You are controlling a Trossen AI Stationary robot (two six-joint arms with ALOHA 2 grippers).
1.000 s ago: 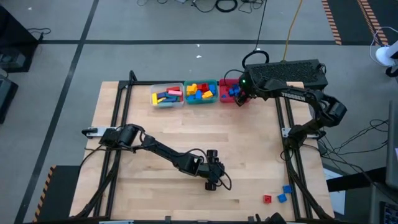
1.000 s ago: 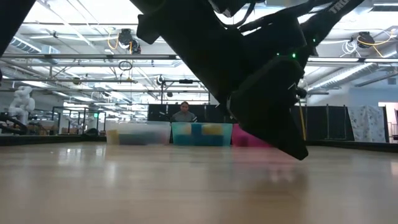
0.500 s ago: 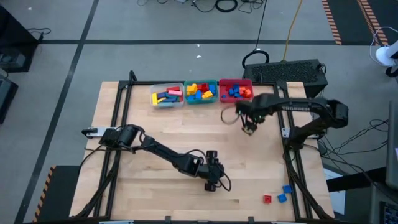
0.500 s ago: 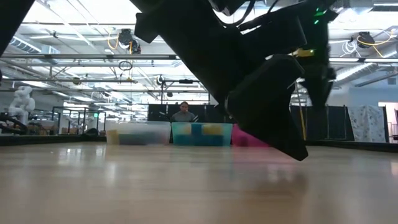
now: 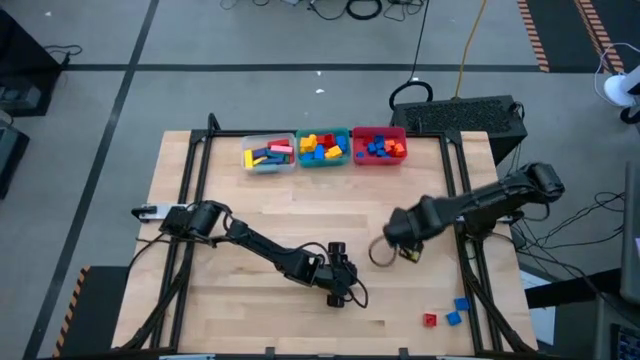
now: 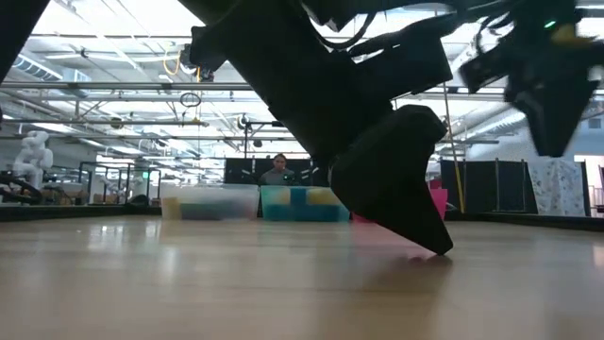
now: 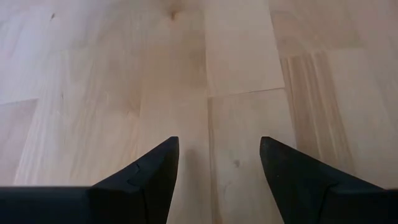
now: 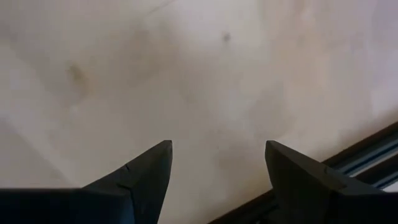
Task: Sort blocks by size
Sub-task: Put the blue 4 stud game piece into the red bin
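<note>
While both claws gape empty, loose blocks too small to show axis

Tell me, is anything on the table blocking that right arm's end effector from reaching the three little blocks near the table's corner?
Nothing visible does. The right end effector hangs open and empty over bare wood, and only bare table lies between it and the loose blocks. The left end effector sits off to the side.

You have a light wooden table filling the middle of the high view. Along its top edge sit three bins side by side: a clear bin, a teal bin and a red bin. At lower right, three loose blocks lie directly on the wood, one red and two blue.
</note>
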